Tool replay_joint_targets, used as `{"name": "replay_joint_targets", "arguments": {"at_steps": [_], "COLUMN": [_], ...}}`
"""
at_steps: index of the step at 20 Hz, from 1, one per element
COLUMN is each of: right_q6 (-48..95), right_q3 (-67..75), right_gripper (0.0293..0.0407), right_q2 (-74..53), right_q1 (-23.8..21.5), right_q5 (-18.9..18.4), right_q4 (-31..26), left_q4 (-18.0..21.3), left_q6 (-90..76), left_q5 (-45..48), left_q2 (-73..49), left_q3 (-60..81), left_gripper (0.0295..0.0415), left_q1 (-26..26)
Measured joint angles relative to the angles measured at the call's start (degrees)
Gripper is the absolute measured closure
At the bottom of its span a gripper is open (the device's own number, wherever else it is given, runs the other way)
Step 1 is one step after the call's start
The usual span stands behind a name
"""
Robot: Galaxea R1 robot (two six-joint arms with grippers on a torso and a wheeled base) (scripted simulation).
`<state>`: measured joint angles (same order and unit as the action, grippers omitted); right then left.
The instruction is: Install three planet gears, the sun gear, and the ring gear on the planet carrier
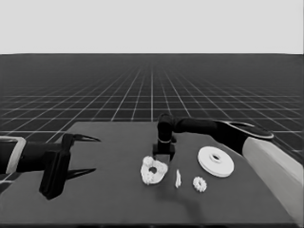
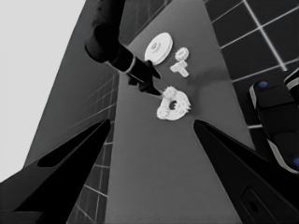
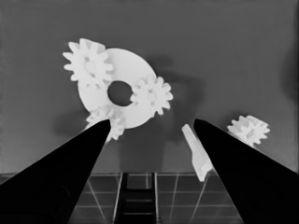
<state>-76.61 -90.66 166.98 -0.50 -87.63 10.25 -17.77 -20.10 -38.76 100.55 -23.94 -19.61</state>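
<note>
Waiting at the far left of the smaller round part (image 1: 153,170), a flat white disc with a central hole, my left gripper (image 1: 80,154) hangs over bare table with its fingers spread and nothing between them. That smaller round part carries three small white toothed gears (image 3: 88,63) spaced round its rim, which I judge to be the planets already seated. My right gripper (image 1: 163,148) hovers just behind it, released and empty, probably having room to go for the next piece. Right of the disc lies a thin white piece (image 1: 178,178), then the last loose toothed gear (image 1: 199,184), likely the sun. Farthest right sits the larger round part (image 1: 215,161), a thick white stepped disc. My right fingers cover part of one seated gear, so its seating is unclear.
</note>
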Motion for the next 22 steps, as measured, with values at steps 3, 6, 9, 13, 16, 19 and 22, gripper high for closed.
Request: {"name": "replay_joint_targets", "arguments": {"at_steps": [3, 6, 9, 13, 16, 19, 22], "right_q6": [-1.32, 1.97, 2.78, 5.22, 5.95, 6.09, 6.12], "right_q3": [28.21, 30.42, 30.74, 25.74, 23.98, 23.61, 23.54], "right_gripper": [0.0315, 0.0315, 0.0315, 0.0315, 0.0315, 0.0315, 0.0386], "right_q2": [-26.69, -32.51, -33.57, -31.89, -31.23, -31.09, -31.07], "right_q1": [0.36, 0.35, 0.34, 11.17, 13.15, 13.50, 13.57], "right_q5": [-0.15, 0.46, 0.61, 4.64, 5.74, 5.98, 6.02], "right_q4": [0.46, 0.37, 0.34, 10.41, 12.14, 12.49, 12.56], "left_q4": [0.00, 0.00, 0.00, 0.00, 0.00, 0.00, 0.00], "left_q6": [0.00, 0.00, 0.00, 0.00, 0.00, 0.00, 0.00], "left_q5": [0.00, 0.00, 0.00, 0.00, 0.00, 0.00, 0.00], "left_q2": [0.00, 0.00, 0.00, 0.00, 0.00, 0.00, 0.00], "left_q3": [0.00, 0.00, 0.00, 0.00, 0.00, 0.00, 0.00], "left_gripper": [0.0326, 0.0326, 0.0326, 0.0326, 0.0326, 0.0326, 0.0326], "left_q1": [0.00, 0.00, 0.00, 0.00, 0.00, 0.00, 0.00]}}
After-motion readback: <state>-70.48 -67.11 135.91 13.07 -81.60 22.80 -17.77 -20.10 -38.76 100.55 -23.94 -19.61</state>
